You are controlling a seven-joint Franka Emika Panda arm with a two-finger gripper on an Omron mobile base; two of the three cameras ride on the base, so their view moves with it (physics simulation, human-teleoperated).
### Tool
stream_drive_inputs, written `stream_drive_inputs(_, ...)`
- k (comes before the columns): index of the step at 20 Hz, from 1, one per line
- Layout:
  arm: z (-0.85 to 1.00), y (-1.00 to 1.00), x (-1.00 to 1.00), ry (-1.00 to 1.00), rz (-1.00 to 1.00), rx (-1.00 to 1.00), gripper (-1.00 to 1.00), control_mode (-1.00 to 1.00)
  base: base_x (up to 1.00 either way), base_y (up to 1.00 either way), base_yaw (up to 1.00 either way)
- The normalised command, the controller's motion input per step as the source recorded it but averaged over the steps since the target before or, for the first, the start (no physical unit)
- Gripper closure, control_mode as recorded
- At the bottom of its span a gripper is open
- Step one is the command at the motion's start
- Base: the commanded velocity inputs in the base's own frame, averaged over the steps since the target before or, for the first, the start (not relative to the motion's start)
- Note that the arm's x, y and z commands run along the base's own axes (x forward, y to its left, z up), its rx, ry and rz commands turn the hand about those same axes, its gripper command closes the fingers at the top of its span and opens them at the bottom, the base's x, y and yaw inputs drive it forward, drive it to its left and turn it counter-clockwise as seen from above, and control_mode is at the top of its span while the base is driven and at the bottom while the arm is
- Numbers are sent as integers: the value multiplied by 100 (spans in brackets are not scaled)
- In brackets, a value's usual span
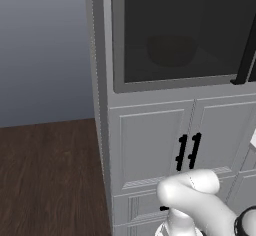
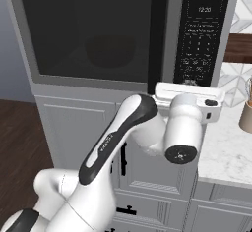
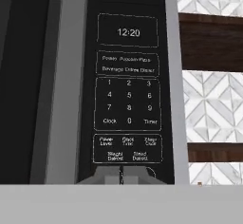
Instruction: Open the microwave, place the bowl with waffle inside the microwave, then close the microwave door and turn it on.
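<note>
The microwave (image 1: 116,86) sits flush in grey cabinets, and its door (image 2: 54,34) is closed. A long black bar handle (image 2: 157,34) runs down the door's right side. Through the dark glass the bowl (image 2: 110,49) shows dimly inside; what it holds cannot be made out. The bowl (image 1: 171,50) is equally faint from the left base. My gripper (image 3: 121,174) is shut, with its tips against the bottom edge of the black control panel (image 3: 128,85), just under the lowest row of buttons. The display reads 12:20. The hand (image 2: 189,92) is level at the panel's foot.
Panelled cabinet doors with small black handles (image 1: 187,152) lie below the microwave. A pale counter (image 2: 231,142) with a brown container (image 2: 246,113) lies to the right. Wooden shelves (image 3: 211,42) cross a patterned tile wall. Dark wood floor (image 1: 50,175) spreads left.
</note>
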Motion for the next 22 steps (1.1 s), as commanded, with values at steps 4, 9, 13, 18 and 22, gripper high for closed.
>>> stream_drive_inputs(4, -11, -37, 15, 2, -16, 0, 100, -100, 0, 0, 0)
stream_drive_inputs(9, -1, -27, -13, 2, -1, 0, 100, -100, 0, 0, 0)
stream_drive_inputs(13, -4, -3, -26, 10, 9, 0, 100, -100, 0, 0, 0)
stream_drive_inputs(18, -4, 0, 3, 5, 8, 0, 100, -100, 0, 0, 0)
stream_drive_inputs(22, -22, 0, 19, 12, 6, 0, 100, -100, 0, 0, 0)
